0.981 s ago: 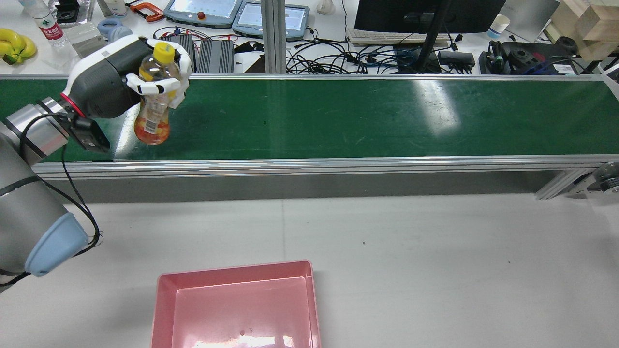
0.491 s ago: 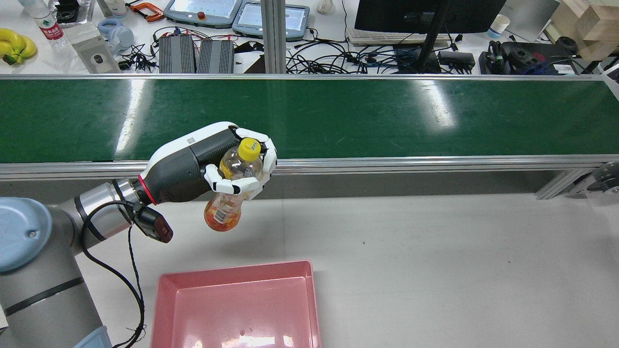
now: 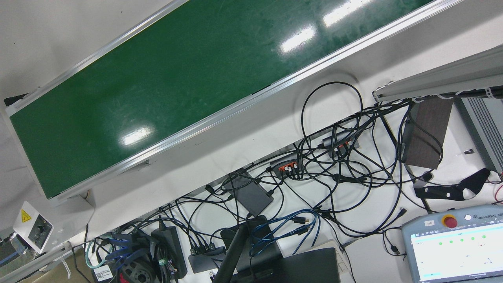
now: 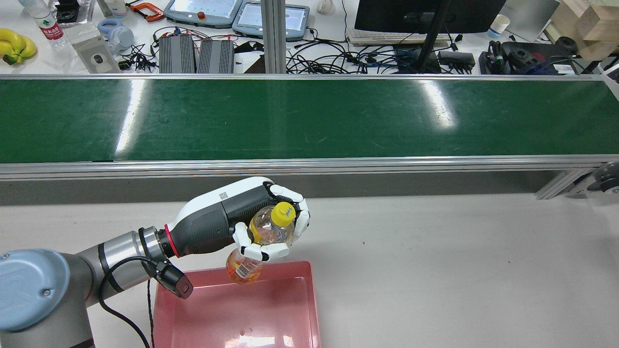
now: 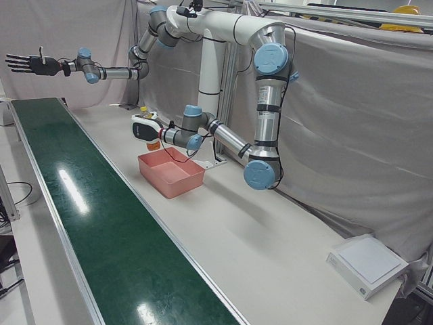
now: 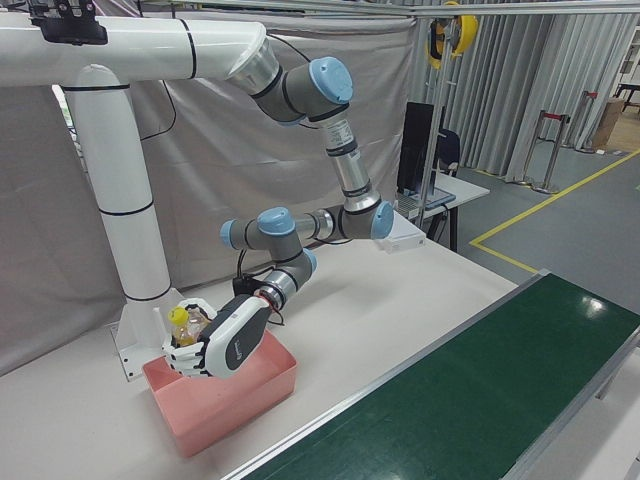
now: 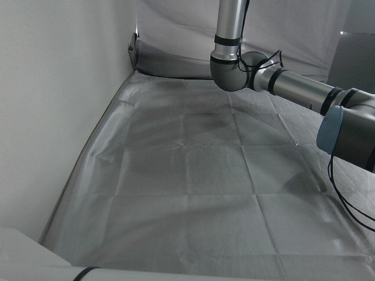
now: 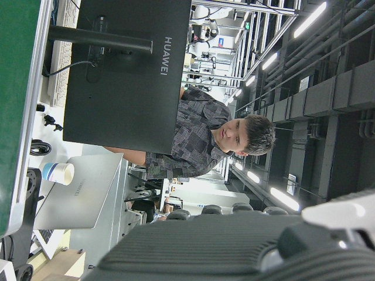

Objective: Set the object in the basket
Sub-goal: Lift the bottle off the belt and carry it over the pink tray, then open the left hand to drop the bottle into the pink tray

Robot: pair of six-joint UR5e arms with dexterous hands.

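My left hand [image 4: 242, 222], white and dark grey, is shut on a clear bottle [image 4: 267, 231] with a yellow cap and orange drink. It holds the bottle tilted, bottom end just above the far rim of the pink basket [image 4: 312, 295]. The same hand [image 6: 228, 345], bottle [image 6: 181, 322] and basket [image 6: 235, 405] show in the right-front view. In the left-front view the bottle [image 5: 153, 143] hangs over the basket [image 5: 173, 179]. My right hand [image 5: 26, 63], dark, is raised high far from the basket with fingers spread and holds nothing.
The green conveyor belt [image 4: 309, 118] runs across behind the white table [image 4: 435, 270]. Cables, a monitor and teach pendants lie on the desk beyond the belt [image 4: 338, 53]. A white pedestal [image 6: 125, 250] stands behind the basket.
My left hand has carried the bottle from over the conveyor belt's left end, back across the belt's near rail, down to the basket's far rim.
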